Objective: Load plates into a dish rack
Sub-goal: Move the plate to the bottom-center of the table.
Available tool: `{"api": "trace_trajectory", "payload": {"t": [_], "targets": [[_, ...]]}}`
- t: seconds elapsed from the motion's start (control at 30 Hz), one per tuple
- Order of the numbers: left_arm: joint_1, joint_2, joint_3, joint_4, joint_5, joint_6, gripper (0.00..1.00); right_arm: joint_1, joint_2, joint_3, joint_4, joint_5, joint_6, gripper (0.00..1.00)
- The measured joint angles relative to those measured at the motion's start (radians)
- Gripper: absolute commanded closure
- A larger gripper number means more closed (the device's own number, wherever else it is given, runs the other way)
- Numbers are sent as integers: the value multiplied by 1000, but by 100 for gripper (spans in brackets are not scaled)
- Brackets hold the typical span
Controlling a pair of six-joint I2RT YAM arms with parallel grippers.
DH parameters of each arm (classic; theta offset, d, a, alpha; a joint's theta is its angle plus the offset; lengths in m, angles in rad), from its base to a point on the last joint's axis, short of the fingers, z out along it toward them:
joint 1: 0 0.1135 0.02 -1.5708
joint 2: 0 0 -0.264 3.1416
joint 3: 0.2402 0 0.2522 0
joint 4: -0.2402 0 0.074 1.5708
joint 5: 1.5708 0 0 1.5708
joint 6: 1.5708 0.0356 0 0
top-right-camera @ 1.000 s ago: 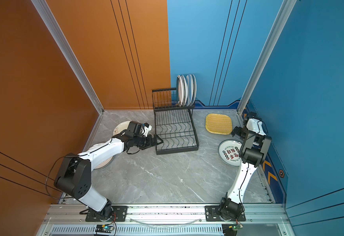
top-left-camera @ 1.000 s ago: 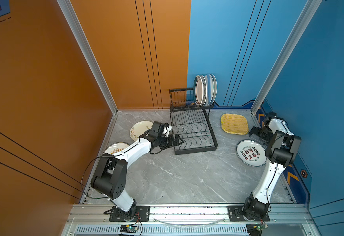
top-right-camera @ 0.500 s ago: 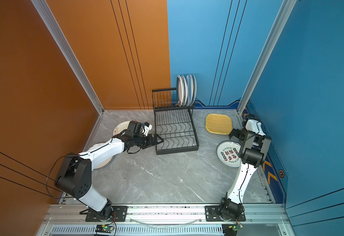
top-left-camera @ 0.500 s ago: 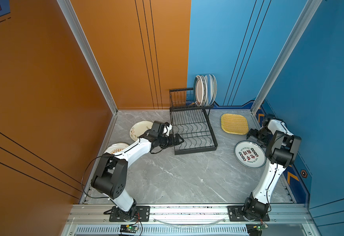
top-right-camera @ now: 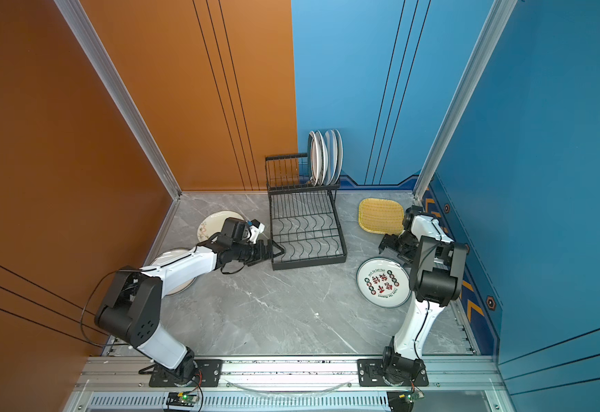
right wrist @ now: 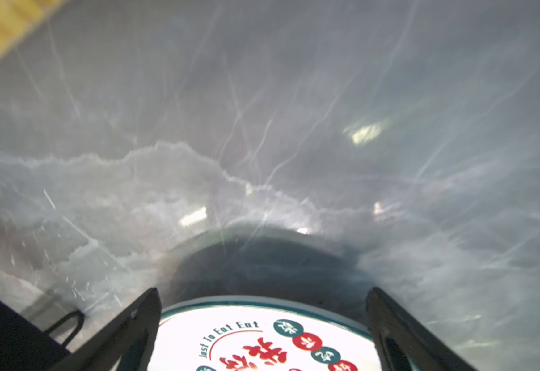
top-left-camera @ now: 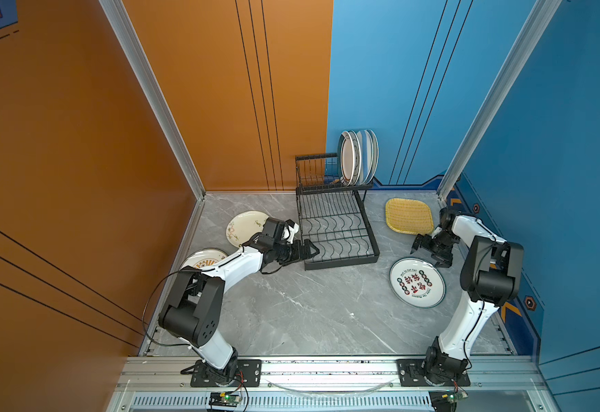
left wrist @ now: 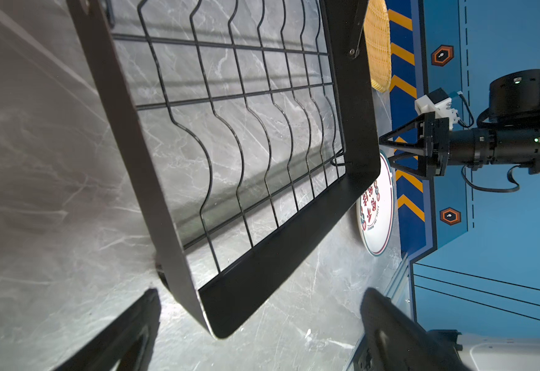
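Left claw [top-left-camera: 313, 248] wide open, empty, beside dish rack [top-left-camera: 341, 262]; right claw [top-left-camera: 429, 254] likewise at printed plate [top-left-camera: 417, 283]

Both top views look steeply down over everything; left wrist camera, close in, dish rack [left wrist: 264, 282] corner between the left fingers [left wrist: 124, 337]; right wrist, even nearer, printed plate [right wrist: 262, 340] between the right fingers [right wrist: 134, 324], both wrists sharing it

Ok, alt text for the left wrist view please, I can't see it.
The left gripper, open, straddles the front corner of the dish rack without clamping it; the wavy slot wires seen here hold no plates. Beyond the rack, the right gripper hangs by the rim of the printed plate lying on the table, with the yellow woven tray also in view.
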Motion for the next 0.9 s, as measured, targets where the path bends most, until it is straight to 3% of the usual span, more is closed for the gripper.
{"api": "trace_trajectory", "payload": {"t": [0.27,0.63,0.9], "targets": [[19,-42,-65,19,27,1,2,126,-166,-249,27,-32,55,0],[23,-83,-100,19,55,20,2,393,-383,-502,118,-85,236,0],[23,-85,-100,-8,75,50,2,289,-666,-645,126,-64,301,0]]}}
